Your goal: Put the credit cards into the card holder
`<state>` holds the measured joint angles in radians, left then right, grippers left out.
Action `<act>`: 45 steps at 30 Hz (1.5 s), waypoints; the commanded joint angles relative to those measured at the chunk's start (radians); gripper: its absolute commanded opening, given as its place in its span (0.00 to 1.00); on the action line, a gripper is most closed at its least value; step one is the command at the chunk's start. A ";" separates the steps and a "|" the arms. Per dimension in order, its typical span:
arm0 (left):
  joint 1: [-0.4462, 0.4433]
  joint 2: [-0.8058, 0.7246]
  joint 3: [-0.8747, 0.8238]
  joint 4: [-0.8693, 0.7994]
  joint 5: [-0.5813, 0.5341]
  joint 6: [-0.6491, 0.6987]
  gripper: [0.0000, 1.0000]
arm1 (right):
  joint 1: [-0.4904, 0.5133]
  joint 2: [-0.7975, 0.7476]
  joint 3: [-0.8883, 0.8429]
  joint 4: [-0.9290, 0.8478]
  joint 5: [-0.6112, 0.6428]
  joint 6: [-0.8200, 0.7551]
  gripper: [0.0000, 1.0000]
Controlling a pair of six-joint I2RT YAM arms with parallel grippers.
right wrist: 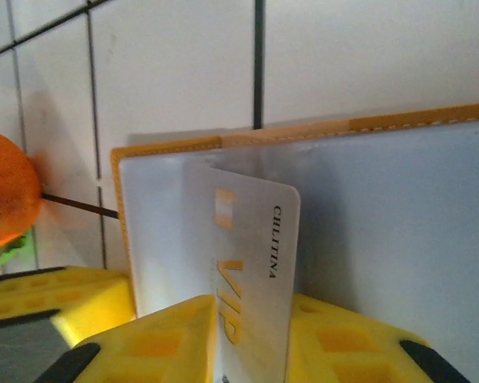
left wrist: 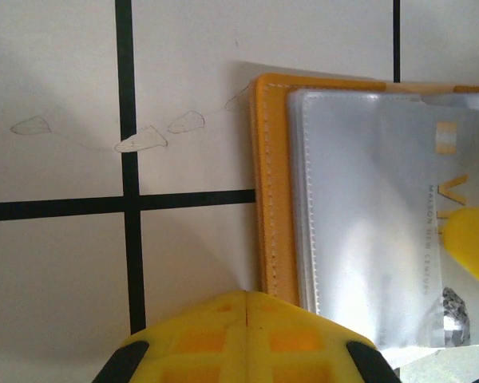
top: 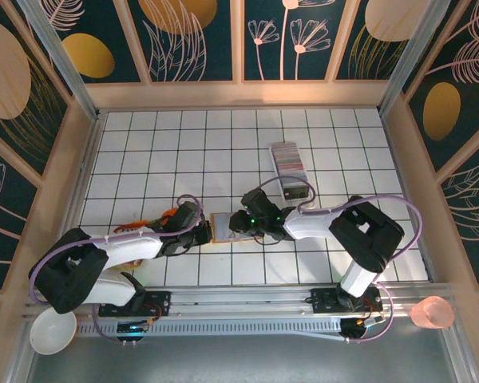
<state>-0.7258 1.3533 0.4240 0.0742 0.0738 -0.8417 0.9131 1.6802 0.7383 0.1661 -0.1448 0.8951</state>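
The bench is white tile ruled with black lines. Toward its far side lies a long clear tray, packed with a row of thin cards on edge, grey, white and pinkish. At the near corners sit a white bowl and a pink cup.

The holder lies open at mid-bench between the two arms, well apart from the tray. It is tan-orange leather with a stitched border, and inside are glossy clear plastic sleeves.

The left hand is fully closed, its ribbed yellow fingers meeting at a thin seam with nothing between them. It sits right at the holder's stitched edge, and I can't tell whether it presses on it.

The right hand has its yellow fingers parted a little. One card stands slanted in that gap, with its far end over the sleeves. It is stiff white plastic with rounded corners, gold "VIP" lettering and a gold chip patch.
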 commanded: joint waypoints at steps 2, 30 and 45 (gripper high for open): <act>-0.003 -0.008 -0.012 -0.012 0.023 0.009 0.02 | 0.009 -0.036 0.038 -0.141 0.094 -0.033 0.29; -0.003 -0.051 0.070 0.042 0.064 -0.058 0.19 | 0.023 -0.051 0.119 -0.289 0.203 -0.092 0.36; -0.002 0.089 0.090 0.097 0.050 -0.061 0.15 | 0.022 0.000 0.112 -0.257 0.166 -0.094 0.36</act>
<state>-0.7258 1.4300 0.4938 0.1345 0.1230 -0.8959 0.9295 1.6554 0.8314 -0.0944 0.0219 0.8089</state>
